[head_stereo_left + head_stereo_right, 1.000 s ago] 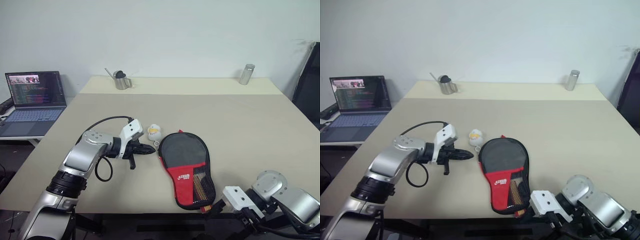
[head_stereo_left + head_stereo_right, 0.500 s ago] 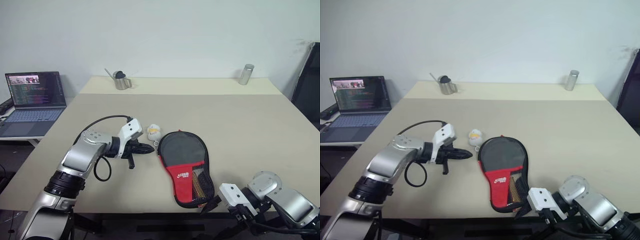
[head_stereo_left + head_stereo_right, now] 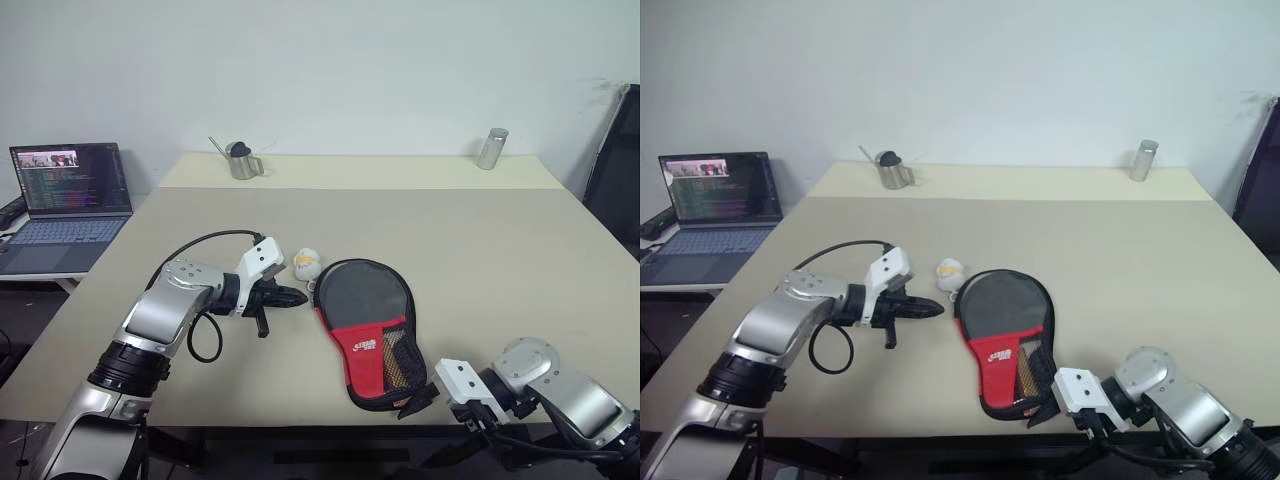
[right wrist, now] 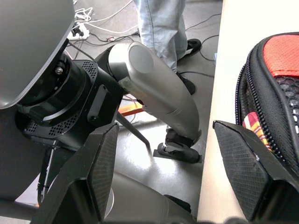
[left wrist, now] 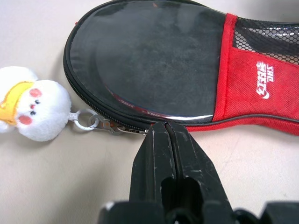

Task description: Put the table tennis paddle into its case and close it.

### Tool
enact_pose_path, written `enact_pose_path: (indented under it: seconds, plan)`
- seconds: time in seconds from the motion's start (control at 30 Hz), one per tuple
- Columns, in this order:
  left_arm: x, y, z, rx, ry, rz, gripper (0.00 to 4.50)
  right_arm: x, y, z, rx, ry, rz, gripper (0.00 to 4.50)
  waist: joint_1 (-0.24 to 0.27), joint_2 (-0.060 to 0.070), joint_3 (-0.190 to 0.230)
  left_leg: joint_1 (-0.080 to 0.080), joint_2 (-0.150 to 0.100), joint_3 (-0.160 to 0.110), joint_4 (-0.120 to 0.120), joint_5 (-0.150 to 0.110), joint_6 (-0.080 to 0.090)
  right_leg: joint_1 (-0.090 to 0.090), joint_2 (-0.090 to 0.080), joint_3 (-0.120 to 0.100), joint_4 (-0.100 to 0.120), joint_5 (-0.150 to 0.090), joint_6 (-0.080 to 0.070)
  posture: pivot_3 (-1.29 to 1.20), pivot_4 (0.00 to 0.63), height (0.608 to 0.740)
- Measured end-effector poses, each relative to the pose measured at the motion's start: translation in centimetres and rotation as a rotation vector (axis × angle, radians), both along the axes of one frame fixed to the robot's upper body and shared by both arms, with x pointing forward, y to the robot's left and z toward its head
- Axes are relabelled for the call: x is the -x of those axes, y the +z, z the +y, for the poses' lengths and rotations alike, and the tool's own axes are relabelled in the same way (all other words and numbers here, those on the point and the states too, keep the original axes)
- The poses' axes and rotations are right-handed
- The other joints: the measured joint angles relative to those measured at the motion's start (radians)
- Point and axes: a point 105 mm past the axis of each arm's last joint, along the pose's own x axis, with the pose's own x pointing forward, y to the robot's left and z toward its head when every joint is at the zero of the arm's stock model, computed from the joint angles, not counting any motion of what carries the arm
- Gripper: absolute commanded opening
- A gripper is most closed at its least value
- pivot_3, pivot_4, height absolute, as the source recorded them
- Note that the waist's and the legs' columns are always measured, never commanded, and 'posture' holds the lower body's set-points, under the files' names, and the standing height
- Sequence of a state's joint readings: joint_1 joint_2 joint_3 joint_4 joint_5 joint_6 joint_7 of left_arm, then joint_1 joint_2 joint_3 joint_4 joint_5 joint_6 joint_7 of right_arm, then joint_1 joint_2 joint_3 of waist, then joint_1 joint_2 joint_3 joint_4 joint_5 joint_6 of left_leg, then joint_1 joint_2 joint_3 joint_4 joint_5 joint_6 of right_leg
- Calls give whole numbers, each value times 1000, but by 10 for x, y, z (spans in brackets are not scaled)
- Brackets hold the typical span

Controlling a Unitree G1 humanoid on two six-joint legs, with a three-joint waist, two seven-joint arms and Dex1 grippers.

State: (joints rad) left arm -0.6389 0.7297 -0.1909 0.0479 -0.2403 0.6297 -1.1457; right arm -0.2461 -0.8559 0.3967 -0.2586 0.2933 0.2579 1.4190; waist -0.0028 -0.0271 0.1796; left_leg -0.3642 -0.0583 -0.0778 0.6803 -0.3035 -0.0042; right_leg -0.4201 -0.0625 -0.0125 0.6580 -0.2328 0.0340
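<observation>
Black-and-red fabric zip case (image 3: 372, 330) lies near the table's front edge w/ the striped wooden paddle handle (image 4: 256, 125) already inside. Closing step: left gripper (image 5: 167, 135) pressed together beside the zip pull; right gripper (image 3: 420, 398) spread at the handle end. Next: pinch the pull, steady the case.

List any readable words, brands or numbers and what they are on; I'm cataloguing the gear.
White logo on the red part of the case: a stylised brand mark, reading 红双喜 (DHS).
Laptop screen: lines of text, too small to read.
Nothing else carries readable text.
</observation>
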Motion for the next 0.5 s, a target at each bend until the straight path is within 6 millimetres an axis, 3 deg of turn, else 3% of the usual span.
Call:
enact_pose_path:
  seconds: [0.13,0.3,0.4,0.5]
  plan:
    - [-1,0,0,-1,2,-6,0,1,16,-23,36,-11,33,3528,1,0,0,0,0,0,0,0,0,0,0,0,0,0,0,0,150,740]
    - [-9,2,3,23,58,-45,0,-18,66,-29,-103,-82,9,3528,-3,0,0,0,1,0,0,0,0,0,0,0,-1,0,0,0,150,740]
    - [-29,7,11,76,192,-89,0,-52,101,-11,-285,-160,-83,3528,-4,0,0,0,1,0,0,0,0,0,0,0,0,1,-1,0,150,740]
    - [-49,17,16,126,311,-136,0,-91,130,25,-462,-277,-159,3528,-3,-1,0,0,1,-1,0,3,-5,-2,0,0,2,1,-2,0,150,740]
